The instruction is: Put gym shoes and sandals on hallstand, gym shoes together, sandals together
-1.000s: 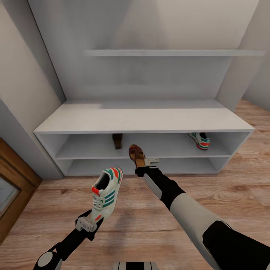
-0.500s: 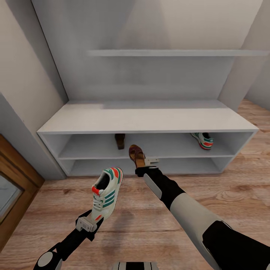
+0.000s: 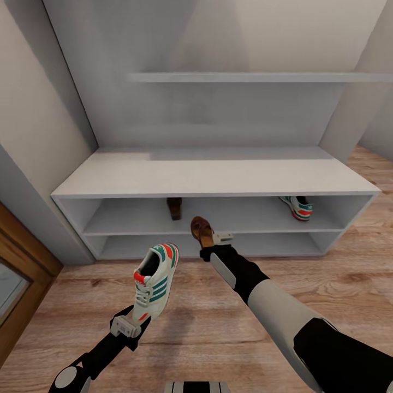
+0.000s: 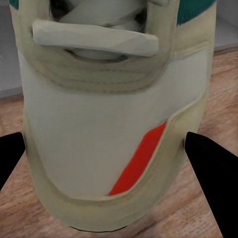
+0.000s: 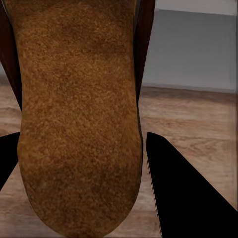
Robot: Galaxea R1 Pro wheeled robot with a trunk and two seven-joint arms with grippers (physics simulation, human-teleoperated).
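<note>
The right gripper (image 3: pixel 209 238) holds its sandal (image 3: pixel 201 230) no closer to the hallstand (image 3: pixel 213 177) than one second ago: the arm has barely moved, and the sandal still stands just before the front edge of the upper shelf, in the middle of the hallstand's width. The fingers (image 5: pixel 183 193) are pressed on the two sides of the sandal's tan footbed (image 5: pixel 77 114), so this hand is pinching the sandal. The whole picture has also shifted a little, so the base or the head has moved; the hallstand itself has not.

The left gripper (image 3: pixel 131 326) has not changed its place. It pinches a gym shoe (image 3: pixel 154 281) by one end and holds it upright above the corridor floor (image 3: pixel 338 273), well in front of the hallstand and toward its left half. In the left wrist view the dark fingertips (image 4: pixel 213 168) lie against both sides of the shoe.

Already on the upper shelf are the other sandal (image 3: pixel 174 208), near the middle, and the other gym shoe (image 3: pixel 297 206), near the right end.

For the task this means, I think, that the held sandal is about to go in beside its partner, which is close. The held gym shoe is far from its partner at the right end, so that step will ask a longer move.
</note>
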